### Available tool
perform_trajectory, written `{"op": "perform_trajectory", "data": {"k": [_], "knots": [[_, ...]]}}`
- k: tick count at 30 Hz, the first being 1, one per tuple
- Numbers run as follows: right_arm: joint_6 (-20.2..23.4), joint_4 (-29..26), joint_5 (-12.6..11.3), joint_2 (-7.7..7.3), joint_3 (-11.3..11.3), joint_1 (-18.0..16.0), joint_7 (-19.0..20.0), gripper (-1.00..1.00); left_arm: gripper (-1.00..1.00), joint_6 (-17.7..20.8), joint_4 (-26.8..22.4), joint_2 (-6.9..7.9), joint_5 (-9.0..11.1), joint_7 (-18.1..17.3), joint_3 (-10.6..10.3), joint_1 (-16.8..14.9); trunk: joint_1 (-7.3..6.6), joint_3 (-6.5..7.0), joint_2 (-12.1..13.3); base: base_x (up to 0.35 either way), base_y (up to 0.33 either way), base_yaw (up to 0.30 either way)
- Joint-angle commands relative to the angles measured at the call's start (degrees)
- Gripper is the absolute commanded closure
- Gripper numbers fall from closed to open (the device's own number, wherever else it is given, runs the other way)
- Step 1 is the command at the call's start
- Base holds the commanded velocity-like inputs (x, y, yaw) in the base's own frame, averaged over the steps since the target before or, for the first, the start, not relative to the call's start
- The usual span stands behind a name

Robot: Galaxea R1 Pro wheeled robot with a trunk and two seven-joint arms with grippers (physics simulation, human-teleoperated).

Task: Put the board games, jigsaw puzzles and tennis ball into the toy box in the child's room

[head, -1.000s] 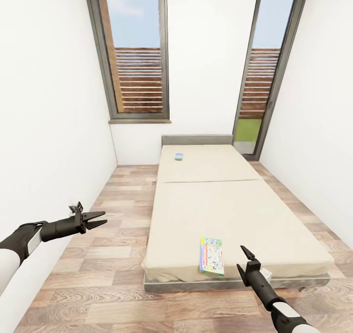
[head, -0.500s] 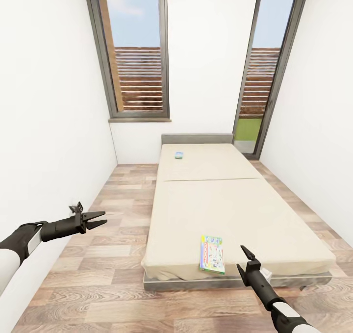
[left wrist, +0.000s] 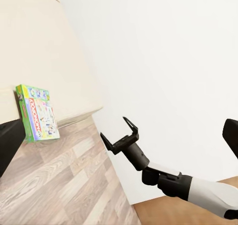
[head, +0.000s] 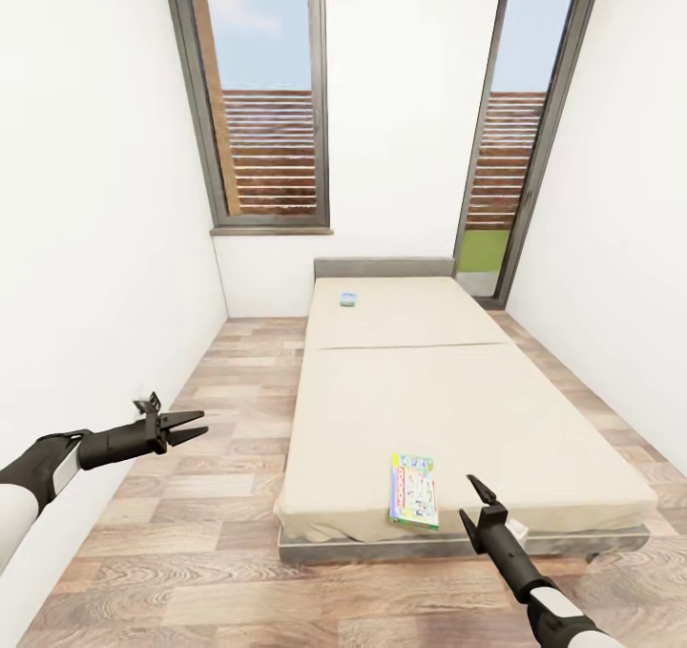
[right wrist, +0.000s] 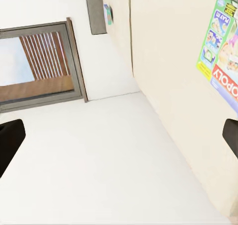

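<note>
Since one second ago the whole view has slid a little, so the robot itself has crept nearer to the bed (head: 420, 409); nothing on the bed has changed its place. A white-green board game (head: 413, 491) with red edging lies flat near the foot edge of the mattress, toward the robot's right. A small blue board game (head: 348, 300) lies far away at the head end, close to the grey headboard (head: 384, 270).

The left gripper (head: 196, 425) hangs over the wood floor (head: 229, 476) beside the bed, its jaws wide open and holding nothing. The right gripper (head: 471, 503) hovers just beside the near game, over the foot edge, also parted and with nothing between the fingers.

I judge the task is at its beginning: both games on the bed are not yet picked up. The near game looks like the first thing to take.
</note>
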Motion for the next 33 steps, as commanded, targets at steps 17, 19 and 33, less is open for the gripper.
{"op": "perform_trajectory", "data": {"k": [17,19,33], "knots": [[4.04,-0.43,-0.49,0.07,6.65,-0.12,1.17,-1.0,-1.0,0.55,-0.91,-0.04,-0.35,-0.26,0.06,0.04,3.74,-3.11,-6.87,0.0,0.0,0.0],[4.04,-0.43,-0.49,0.07,6.67,-0.12,1.18,-1.0,-1.0,0.55,-0.92,-0.04,-0.36,-0.26,0.01,0.05,4.18,-3.47,-7.67,0.0,0.0,0.0],[4.05,-0.43,-0.49,0.07,6.69,-0.12,1.3,-1.0,-1.0,0.55,-0.92,-0.13,-0.36,-0.26,-0.03,0.06,7.25,-5.99,-13.28,0.0,0.0,0.0]]}}
